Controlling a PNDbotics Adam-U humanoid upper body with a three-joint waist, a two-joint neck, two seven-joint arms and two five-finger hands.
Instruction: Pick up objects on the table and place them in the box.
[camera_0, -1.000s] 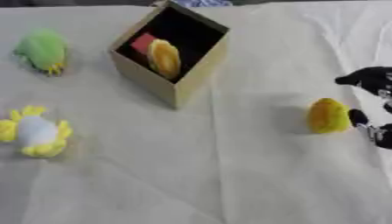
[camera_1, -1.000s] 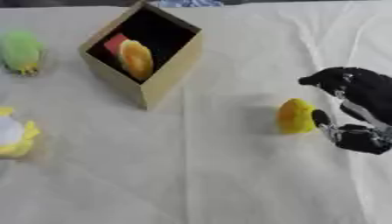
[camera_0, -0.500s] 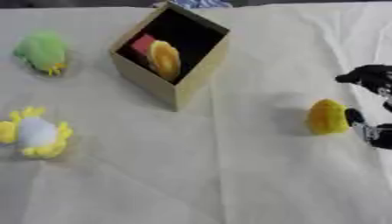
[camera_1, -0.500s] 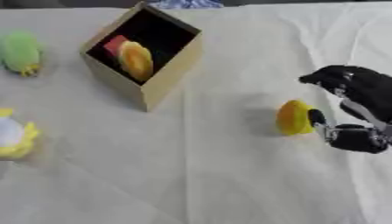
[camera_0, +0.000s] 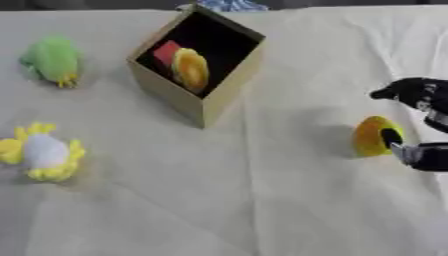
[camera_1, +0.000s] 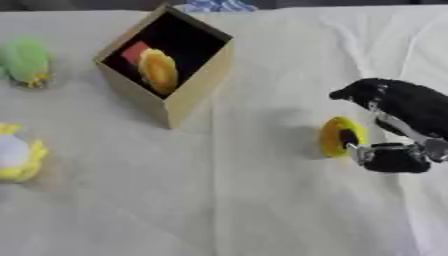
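Inside tan box (camera_0: 198, 102), orange round toy (camera_0: 191, 70), red piece (camera_0: 164, 52) (partly hidden)

Covered edge to edge by a cream cloth (camera_0: 262, 200) over the desk, creased in long soft folds from 12 o'clock down toward 6 and rumpled more heavily around 1 and 2 o'clock. Lit evenly from above, with soft shadows falling slightly leftward on the fabric. Bounded at 12 o'clock by a narrow dark strip (camera_0: 87, 4) beyond the far edge, with a scrap of blue-and-white patterned fabric (camera_1: 214, 5) showing there.
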